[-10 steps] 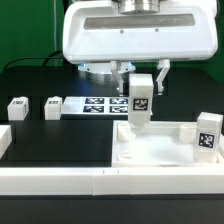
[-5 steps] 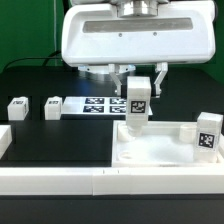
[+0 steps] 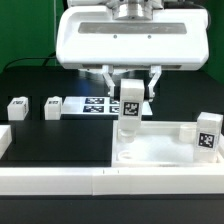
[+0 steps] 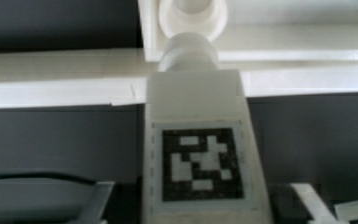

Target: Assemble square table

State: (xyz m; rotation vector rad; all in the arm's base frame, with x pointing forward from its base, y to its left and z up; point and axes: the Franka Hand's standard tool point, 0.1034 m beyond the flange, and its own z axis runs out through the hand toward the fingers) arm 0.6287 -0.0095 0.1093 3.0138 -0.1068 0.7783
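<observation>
White leg (image 3: 129, 106) upright in end effector (image 3: 130, 92)

The arm's white housing (image 3: 130, 40) has shifted toward the exterior view's left, carrying with it the pincer (image 3: 129, 95) and the white leg (image 3: 128, 105) clamped in it. The leg, earlier further right over the square tabletop (image 3: 165, 150), now hangs nearer that slab's near left corner. Its black-and-white tag (image 4: 199, 165), which plainly faced the exterior camera before, still does.
</observation>
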